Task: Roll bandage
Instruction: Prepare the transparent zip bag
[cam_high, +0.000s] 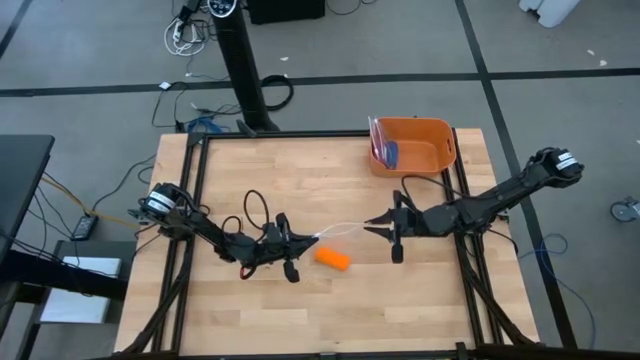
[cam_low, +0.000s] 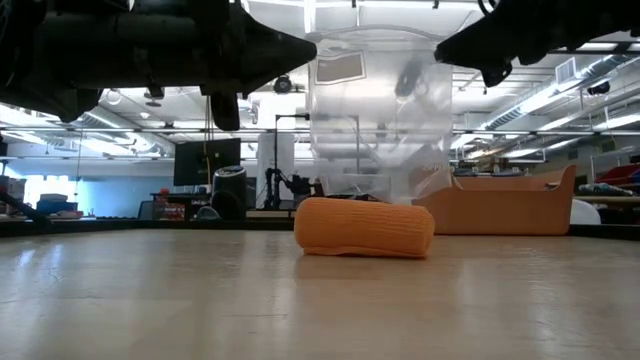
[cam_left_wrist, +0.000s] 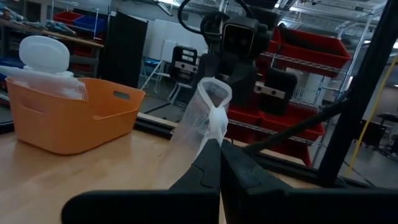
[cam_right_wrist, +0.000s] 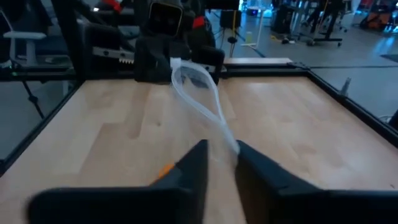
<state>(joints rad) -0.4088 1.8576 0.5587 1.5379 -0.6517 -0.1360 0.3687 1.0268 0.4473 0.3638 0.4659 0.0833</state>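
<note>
Lying on the wooden table (cam_high: 250, 320) as a short rolled cylinder, the bandage (cam_high: 332, 259) sits near the middle, on its side and touching neither of my grippers. It rests just below the clear plastic bag (cam_high: 340, 231) that hangs stretched between them, above the tabletop. My left gripper (cam_high: 314, 238) is just beside the roll, up and to its left in the high view, fingers pressed together on one end of that bag. My right gripper (cam_high: 368, 228) is a little farther off on the other side, fingers (cam_right_wrist: 189, 165) closing on the bag's other end. An orange bin (cam_high: 412, 145) stands well apart at the table's far right corner.
</note>
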